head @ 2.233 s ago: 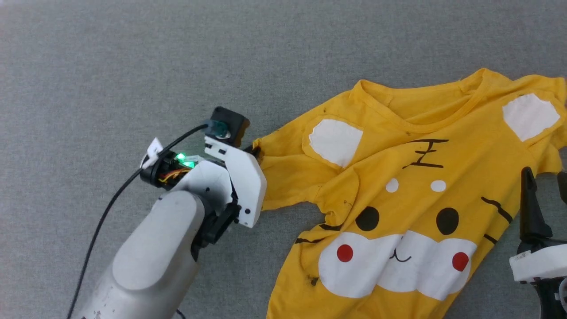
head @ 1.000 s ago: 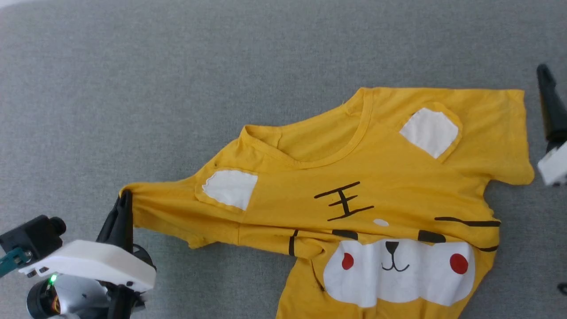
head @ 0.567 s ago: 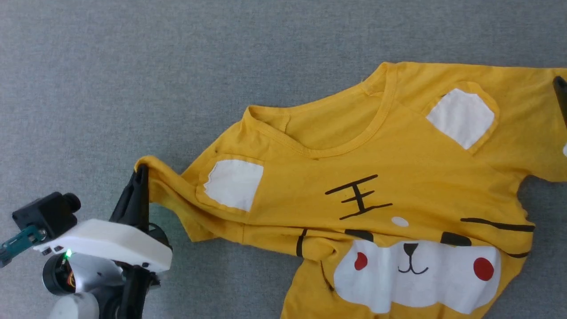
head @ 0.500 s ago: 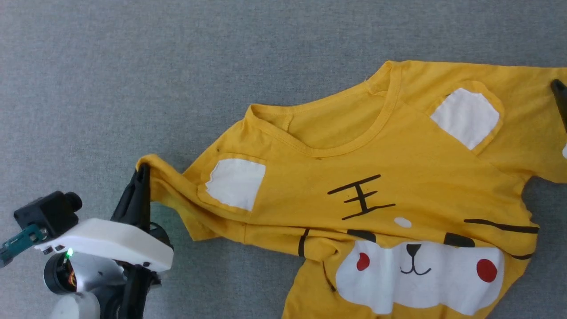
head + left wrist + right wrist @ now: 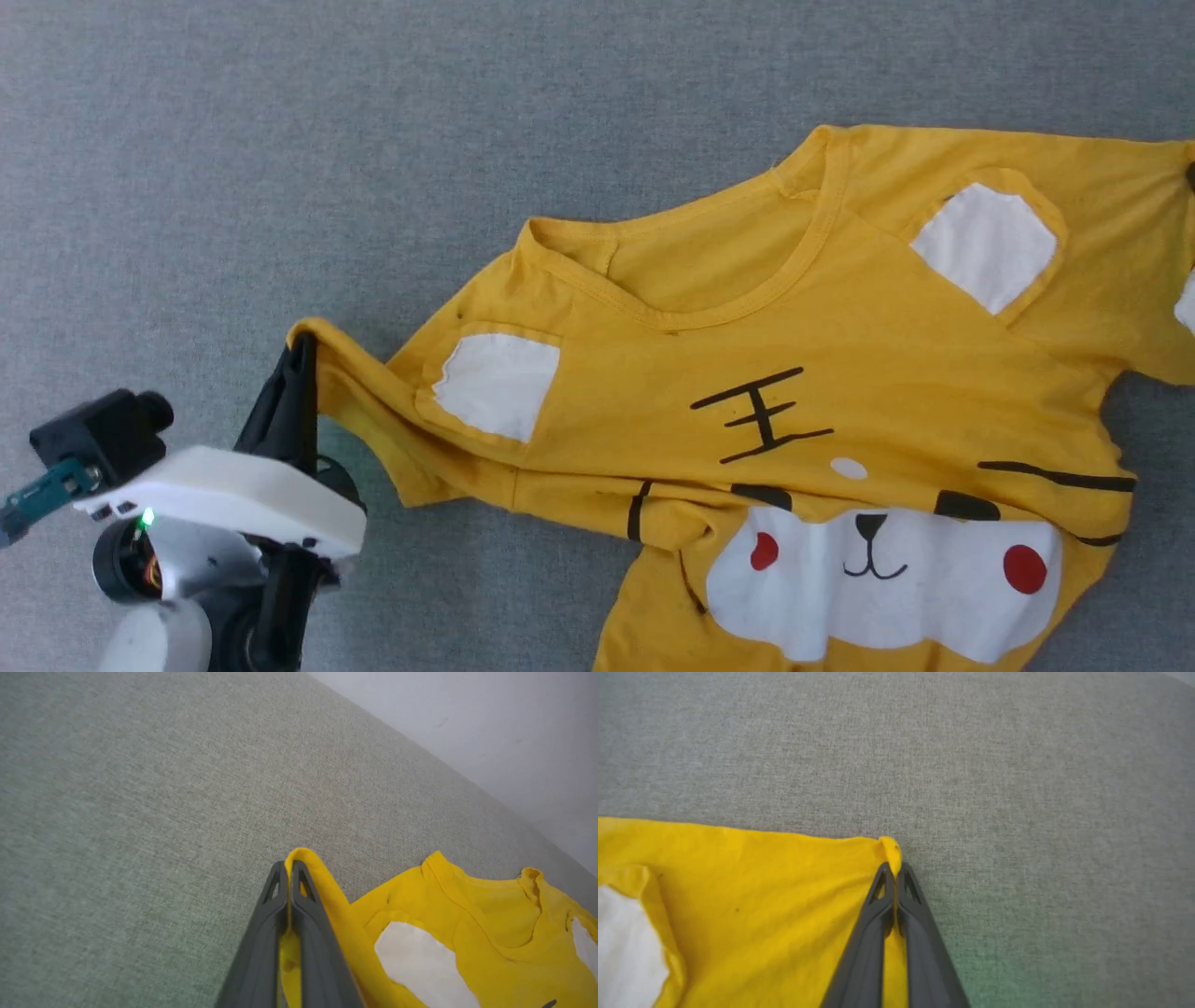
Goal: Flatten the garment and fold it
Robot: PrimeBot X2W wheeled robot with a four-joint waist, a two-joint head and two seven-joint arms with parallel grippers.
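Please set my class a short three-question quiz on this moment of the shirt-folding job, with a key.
1. True or false: the left claw is shut on a sleeve of the garment.
2. What colour are the printed cheeks? A red, B blue, C green.
3. What does the right claw pinch?

Key: 1 true. 2 A. 3 The corner of the garment's other sleeve.
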